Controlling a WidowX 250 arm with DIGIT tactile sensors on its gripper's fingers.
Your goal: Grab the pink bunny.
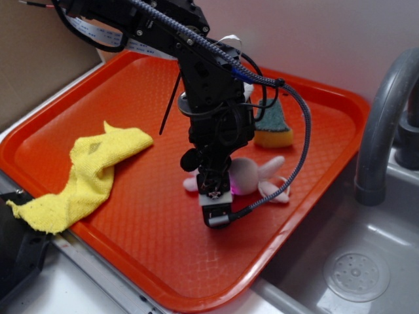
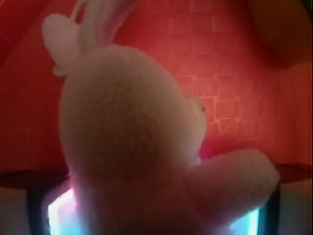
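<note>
The pink bunny (image 1: pixel 247 175) lies on its side on the orange tray (image 1: pixel 144 85), ears pointing right toward the tray's edge. My gripper (image 1: pixel 219 184) is lowered straight over its left part, hiding some of the body. In the wrist view the bunny (image 2: pixel 132 147) fills most of the frame, head and ears up, one limb sticking out at the lower right. It sits between the dark fingers (image 2: pixel 30 208) at the bottom corners. A lit gap shows between the left finger and the plush, so the gripper (image 2: pixel 151 218) is open around the bunny.
A crumpled yellow cloth (image 1: pixel 91 173) lies on the tray's left side, hanging over its front rim. A yellow and teal sponge (image 1: pixel 273 127) sits behind the arm. To the right are a grey faucet (image 1: pixel 386 118) and a sink basin (image 1: pixel 353 268).
</note>
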